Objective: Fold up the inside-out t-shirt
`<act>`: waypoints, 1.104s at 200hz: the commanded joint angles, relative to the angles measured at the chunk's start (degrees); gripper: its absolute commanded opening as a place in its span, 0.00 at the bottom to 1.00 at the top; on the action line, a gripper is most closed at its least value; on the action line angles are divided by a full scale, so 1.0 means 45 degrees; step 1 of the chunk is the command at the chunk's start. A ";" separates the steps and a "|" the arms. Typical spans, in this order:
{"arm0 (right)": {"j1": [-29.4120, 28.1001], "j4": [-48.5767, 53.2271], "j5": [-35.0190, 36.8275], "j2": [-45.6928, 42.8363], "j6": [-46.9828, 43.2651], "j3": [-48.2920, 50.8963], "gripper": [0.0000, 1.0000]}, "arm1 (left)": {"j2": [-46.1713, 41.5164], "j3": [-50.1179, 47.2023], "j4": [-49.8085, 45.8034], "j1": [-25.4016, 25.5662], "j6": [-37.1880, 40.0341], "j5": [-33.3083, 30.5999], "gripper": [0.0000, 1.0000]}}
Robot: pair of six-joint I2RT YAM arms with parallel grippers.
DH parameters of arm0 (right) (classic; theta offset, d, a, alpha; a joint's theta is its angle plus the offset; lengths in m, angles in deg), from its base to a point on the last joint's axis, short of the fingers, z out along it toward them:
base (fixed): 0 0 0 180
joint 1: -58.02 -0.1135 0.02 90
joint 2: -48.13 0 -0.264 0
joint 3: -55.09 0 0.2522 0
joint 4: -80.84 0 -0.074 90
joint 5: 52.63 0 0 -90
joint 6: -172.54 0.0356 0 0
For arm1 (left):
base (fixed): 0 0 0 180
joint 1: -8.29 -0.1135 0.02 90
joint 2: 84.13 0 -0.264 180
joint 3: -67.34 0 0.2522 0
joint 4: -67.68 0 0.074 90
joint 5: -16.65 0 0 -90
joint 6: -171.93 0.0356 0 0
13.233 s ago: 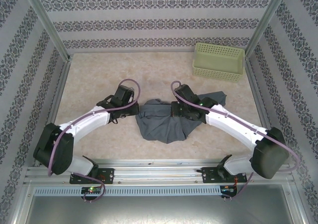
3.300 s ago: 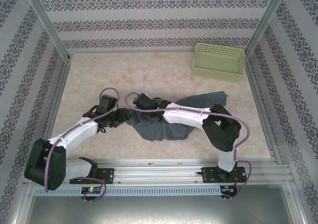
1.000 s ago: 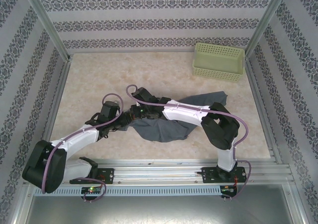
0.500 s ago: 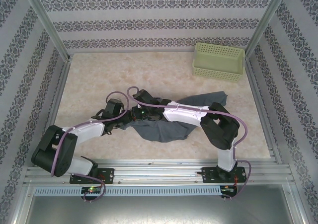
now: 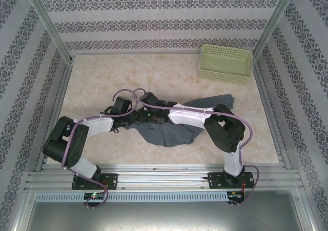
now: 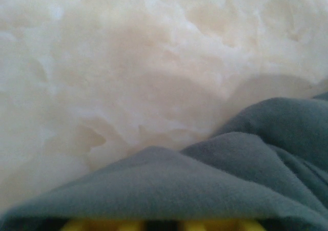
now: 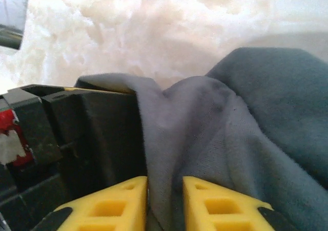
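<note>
The inside-out t-shirt lies crumpled in a slate blue-grey heap at the table's middle. Both grippers meet at its left edge. My right arm reaches across the cloth, and my right gripper stands with its yellow pads slightly apart, a fold of the t-shirt loose between them. In the right wrist view my right gripper faces the black housing of my left arm's hand, from which the fold emerges. My left gripper is closing on the cloth. The t-shirt tents up over my left gripper, hiding most of its pads.
A pale yellow-green perforated basket stands at the back right, apart from the shirt. Patterned walls with metal posts enclose the table. The beige tabletop spreads behind and to the left of the shirt.
My left arm has folded inward and its gripper has come down at the shirt's left edge. The right gripper's pads have parted from the fold they pinched.
</note>
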 commanded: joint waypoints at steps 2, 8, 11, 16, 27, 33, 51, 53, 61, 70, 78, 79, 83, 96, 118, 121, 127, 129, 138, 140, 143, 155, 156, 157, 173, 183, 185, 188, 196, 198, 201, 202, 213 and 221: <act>0.0064 0.0174 0.0348 -0.0714 -0.0081 0.0289 0.32 | 0.0240 0.0243 -0.0739 -0.0196 0.0040 -0.0268 0.11; 0.0110 0.0417 0.0577 -0.0843 -0.0162 0.0317 0.35 | 0.0226 0.0250 -0.0730 -0.0231 0.0042 -0.0258 0.08; 0.0130 0.0510 0.0659 -0.0897 -0.0219 0.0319 0.36 | 0.0211 0.0250 -0.0731 -0.0227 0.0052 -0.0243 0.06; 0.0165 0.0625 0.0760 -0.0990 -0.0279 0.0337 0.38 | 0.0191 0.0234 -0.0766 -0.0261 0.0048 -0.0192 0.04; 0.0230 0.0809 0.1043 -0.1266 -0.0462 0.0490 0.43 | 0.0048 0.0194 -0.0825 -0.0282 0.0046 -0.0096 0.00; 0.0249 0.0907 0.1140 -0.1430 -0.0553 0.0621 0.44 | -0.0095 0.0176 -0.0866 -0.0295 0.0021 -0.0069 0.00; 0.0320 0.1291 0.1549 -0.2151 -0.0897 0.0927 0.50 | -0.0826 0.0023 -0.1078 -0.0286 0.0033 0.0020 0.00; 0.0314 0.1313 0.1595 -0.2200 -0.0929 0.0945 0.50 | -0.0946 0.0015 -0.1129 -0.0293 0.0034 0.0029 0.00; 0.0307 0.1512 0.1876 -0.2501 -0.1095 0.1065 0.52 | -0.1350 0.0018 -0.1364 -0.0296 0.0066 0.0032 0.00; 0.0308 0.1793 0.2243 -0.2844 -0.1295 0.1201 0.54 | -0.1857 0.0000 -0.1643 -0.0305 0.0107 0.0098 0.00; 0.0308 0.2010 0.2543 -0.3025 -0.1447 0.1299 0.55 | -0.2301 0.0016 -0.1906 -0.0286 0.0137 0.0182 0.00; 0.0318 0.2061 0.2634 -0.3058 -0.1493 0.1321 0.55 | -0.2356 0.0017 -0.1940 -0.0291 0.0132 0.0205 0.00; 0.0334 0.2149 0.2740 -0.3112 -0.1545 0.1365 0.56 | -0.2574 0.0011 -0.2063 -0.0280 0.0143 0.0275 0.00; 0.0396 0.2427 0.3163 -0.3240 -0.1703 0.1524 0.56 | -0.3268 0.0008 -0.2478 -0.0296 0.0155 0.0485 0.00; 0.0444 0.2618 0.3440 -0.3284 -0.1800 0.1776 0.57 | -0.4244 -0.0074 -0.3201 -0.0285 0.0184 0.0539 0.00; 0.0445 0.2609 0.3456 -0.3301 -0.1791 0.1810 0.57 | -0.4359 -0.0079 -0.3267 -0.0295 0.0184 0.0567 0.00; 0.0464 0.2604 0.3455 -0.3321 -0.1744 0.1881 0.57 | -0.4544 -0.0129 -0.3422 -0.0305 0.0203 0.0609 0.00; 0.0464 0.2595 0.3457 -0.3322 -0.1733 0.1891 0.57 | -0.4595 -0.0121 -0.3459 -0.0293 0.0189 0.0645 0.00; 0.0484 0.2555 0.3487 -0.3333 -0.1680 0.1980 0.58 | -0.4779 -0.0161 -0.3667 -0.0310 0.0221 0.0748 0.00; 0.0484 0.2563 0.3495 -0.3331 -0.1683 0.1995 0.58 | -0.4800 -0.0168 -0.3710 -0.0304 0.0213 0.0778 0.00; 0.0501 0.2556 0.3528 -0.3339 -0.1657 0.2016 0.59 | -0.4841 -0.0186 -0.3745 -0.0314 0.0200 0.0833 0.00; 0.0569 0.2695 0.3575 -0.3303 -0.1568 0.2022 0.61 | -0.5011 -0.0354 -0.3816 -0.0328 0.0142 0.1002 0.00; 0.0575 0.2689 0.3575 -0.3294 -0.1567 0.2021 0.62 | -0.5020 -0.0383 -0.3823 -0.0331 0.0134 0.1006 0.00; 0.0578 0.2686 0.3575 -0.3299 -0.1557 0.2020 0.62 | -0.5024 -0.0387 -0.3816 -0.0333 0.0130 0.1027 0.00; 0.0660 0.2548 0.3291 -0.3318 -0.1609 0.2119 0.63 | -0.5179 -0.0749 -0.3770 -0.0429 0.0001 0.1226 0.00; 0.0640 0.2254 0.2895 -0.3345 -0.1666 0.2197 0.63 | -0.5176 -0.0967 -0.3648 -0.0525 -0.0072 0.1430 0.00; 0.0640 0.2234 0.2864 -0.3344 -0.1665 0.2196 0.63 | -0.5183 -0.1019 -0.3622 -0.0568 -0.0085 0.1505 0.00; 0.0630 0.2188 0.2817 -0.3341 -0.1664 0.2195 0.63 | -0.5177 -0.1085 -0.3573 -0.0611 -0.0120 0.1613 0.00; 0.0616 0.2222 0.2822 -0.3295 -0.1667 0.2153 0.63 | -0.5179 -0.1278 -0.3423 -0.0816 -0.0224 0.2038 0.00; 0.0619 0.2270 0.2845 -0.3273 -0.1660 0.2126 0.63 | -0.5193 -0.1326 -0.3390 -0.0875 -0.0264 0.2174 0.00; 0.0620 0.2314 0.2893 -0.3234 -0.1664 0.2089 0.63 | -0.5186 -0.1422 -0.3300 -0.0969 -0.0314 0.2378 0.00; 0.0621 0.2343 0.2922 -0.3220 -0.1654 0.2073 0.63 | -0.5185 -0.1444 -0.3281 -0.0994 -0.0319 0.2445 0.00; 0.0655 0.2761 0.3326 -0.3097 -0.1560 0.1948 0.64 | -0.5273 -0.1682 -0.3161 -0.1341 -0.0457 0.3049 0.00; 0.0686 0.3089 0.3634 -0.3033 -0.1509 0.1868 0.64 | -0.5399 -0.1745 -0.3362 -0.1522 -0.0431 0.3194 0.00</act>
